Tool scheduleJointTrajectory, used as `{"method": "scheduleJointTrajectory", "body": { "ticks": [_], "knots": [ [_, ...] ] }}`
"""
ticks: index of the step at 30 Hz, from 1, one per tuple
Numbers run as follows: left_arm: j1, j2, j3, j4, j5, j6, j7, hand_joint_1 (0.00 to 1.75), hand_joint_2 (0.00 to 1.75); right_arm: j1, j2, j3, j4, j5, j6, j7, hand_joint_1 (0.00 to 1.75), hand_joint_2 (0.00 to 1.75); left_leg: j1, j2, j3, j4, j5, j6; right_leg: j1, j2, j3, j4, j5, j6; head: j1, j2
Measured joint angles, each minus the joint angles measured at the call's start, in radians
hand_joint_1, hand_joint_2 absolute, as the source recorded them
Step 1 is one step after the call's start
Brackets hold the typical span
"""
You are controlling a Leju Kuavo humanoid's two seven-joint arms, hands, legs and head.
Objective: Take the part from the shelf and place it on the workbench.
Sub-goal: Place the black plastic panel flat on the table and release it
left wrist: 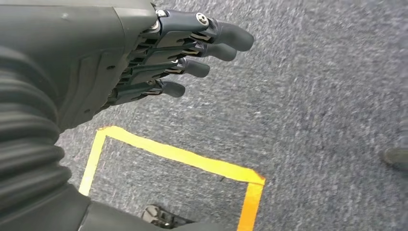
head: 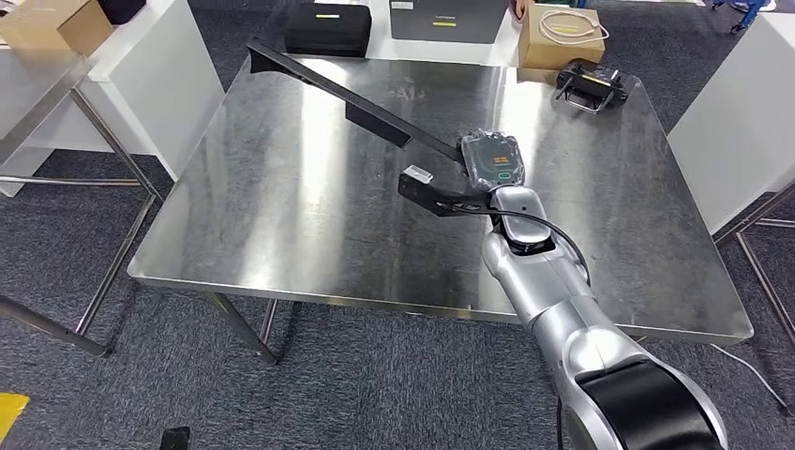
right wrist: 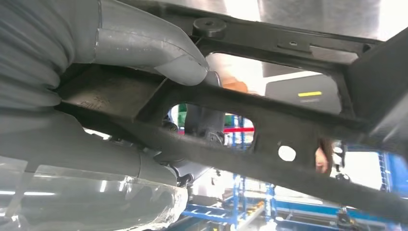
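Centrally, the right hand grips the long black plastic frame part over the shiny steel workbench; left hand hangs released, fingers apart.

Cardboard box with coiled cable, black case behind.

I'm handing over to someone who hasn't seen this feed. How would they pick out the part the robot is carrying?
Start at the steel workbench in the head view. Over its middle, the right hand grips one end of the part, a long, flat black bracket running diagonally toward the far left corner. Unlike the boxy black case and cardboard box at the back, it is thin, elongated and has cut-out holes.
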State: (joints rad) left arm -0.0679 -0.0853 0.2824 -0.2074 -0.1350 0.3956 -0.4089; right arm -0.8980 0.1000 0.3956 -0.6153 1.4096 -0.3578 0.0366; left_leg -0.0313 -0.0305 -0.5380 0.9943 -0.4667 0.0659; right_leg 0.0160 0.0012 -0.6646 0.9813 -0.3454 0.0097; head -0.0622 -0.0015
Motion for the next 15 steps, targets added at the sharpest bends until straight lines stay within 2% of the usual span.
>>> {"method": "scheduleJointTrajectory", "body": {
  "ticks": [1, 2, 4, 5, 6, 8, 9, 10, 11, 13, 14, 15],
  "knots": [
    [0.000, -0.002, 0.000, 0.000, 0.000, 0.000, 0.000, 0.00, 1.75, -0.001, 0.001, 0.000, 0.000, 0.000, 0.000, 0.000, 1.75, 1.75, 0.000, 0.000, 0.000, 0.000, -0.004, -0.003, 0.003, -0.001, 0.011, -0.016, 0.002, -0.010, -0.002, 0.000],
    [0.001, 0.000, 0.001, 0.000, 0.000, 0.000, -0.001, 0.00, 1.75, -0.002, 0.001, 0.000, 0.000, 0.000, 0.000, 0.000, 1.75, 1.75, 0.001, 0.000, 0.002, -0.001, -0.008, -0.007, 0.002, -0.003, 0.014, -0.020, 0.001, -0.015, -0.003, 0.000],
    [0.002, 0.002, 0.002, 0.000, 0.000, 0.001, -0.001, 0.00, 1.75, -0.003, 0.002, 0.000, -0.001, 0.001, 0.000, 0.000, 1.75, 1.75, 0.005, 0.003, 0.001, 0.008, -0.022, -0.018, -0.011, -0.003, 0.027, -0.035, -0.001, -0.025, -0.001, 0.000],
    [0.002, 0.002, 0.003, 0.000, 0.000, 0.001, -0.002, 0.00, 1.75, -0.003, 0.004, 0.000, -0.001, 0.002, -0.001, 0.000, 1.75, 1.75, 0.007, 0.006, -0.011, 0.037, -0.039, -0.026, -0.018, -0.004, 0.037, -0.043, -0.002, -0.030, -0.001, 0.000],
    [0.002, 0.003, 0.003, -0.001, 0.000, 0.002, -0.002, 0.00, 1.75, -0.003, 0.005, 0.000, -0.001, 0.002, -0.001, 0.000, 1.75, 1.75, 0.012, 0.009, -0.034, 0.086, -0.062, -0.036, -0.026, -0.005, 0.046, -0.050, -0.004, -0.034, -0.001, 0.000],
    [0.002, 0.003, 0.005, 0.000, 0.000, 0.002, -0.002, 0.00, 1.75, -0.004, 0.009, 0.000, -0.001, 0.002, -0.001, 0.000, 1.75, 1.75, 0.030, 0.015, -0.111, 0.221, -0.111, -0.059, -0.029, -0.005, 0.055, -0.051, -0.010, -0.040, -0.002, 0.000],
    [0.003, 0.004, 0.007, 0.000, 0.000, 0.002, -0.002, 0.00, 1.75, -0.003, 0.011, 0.000, 0.000, 0.002, -0.001, 0.000, 1.75, 1.75, 0.041, 0.018, -0.147, 0.270, -0.118, -0.069, -0.033, -0.004, 0.058, -0.050, -0.014, -0.039, -0.002, 0.000],
    [0.004, 0.005, 0.008, 0.000, 0.000, 0.002, -0.002, 0.00, 1.75, -0.002, 0.011, 0.000, 0.000, 0.002, -0.001, 0.000, 1.75, 1.75, 0.052, 0.021, -0.169, 0.286, -0.107, -0.079, -0.037, -0.004, 0.061, -0.048, -0.018, -0.035, -0.002, 0.000],
    [0.005, 0.005, 0.008, 0.000, 0.000, 0.002, -0.002, 0.00, 1.75, -0.002, 0.011, 0.000, 0.000, 0.002, -0.001, 0.000, 1.75, 1.75, 0.061, 0.025, -0.172, 0.263, -0.075, -0.089, -0.042, -0.003, 0.063, -0.043, -0.023, -0.029, -0.002, 0.000],
    [0.005, 0.007, 0.009, 0.000, 0.000, 0.002, -0.002, 0.00, 1.75, -0.002, 0.013, 0.000, 0.000, 0.004, -0.001, 0.000, 1.75, 1.75, 0.078, 0.033, -0.129, 0.139, 0.010, -0.110, -0.052, -0.001, 0.065, -0.027, -0.039, -0.011, -0.002, 0.000],
    [0.005, 0.006, 0.009, 0.000, 0.000, 0.002, -0.002, 0.00, 1.75, -0.002, 0.015, 0.000, 0.000, 0.005, -0.001, 0.000, 1.75, 1.75, 0.081, 0.034, -0.103, 0.081, 0.036, -0.115, -0.051, 0.000, 0.064, -0.016, -0.046, -0.002, -0.005, 0.000],
    [0.004, 0.006, 0.009, 0.000, 0.000, 0.001, -0.002, 0.00, 1.75, -0.003, 0.016, 0.000, 0.000, 0.006, -0.001, 0.000, 1.75, 1.75, 0.082, 0.034, -0.086, 0.044, 0.049, -0.112, -0.048, 0.001, 0.060, -0.007, -0.053, 0.006, -0.006, 0.000]
  ]
}}
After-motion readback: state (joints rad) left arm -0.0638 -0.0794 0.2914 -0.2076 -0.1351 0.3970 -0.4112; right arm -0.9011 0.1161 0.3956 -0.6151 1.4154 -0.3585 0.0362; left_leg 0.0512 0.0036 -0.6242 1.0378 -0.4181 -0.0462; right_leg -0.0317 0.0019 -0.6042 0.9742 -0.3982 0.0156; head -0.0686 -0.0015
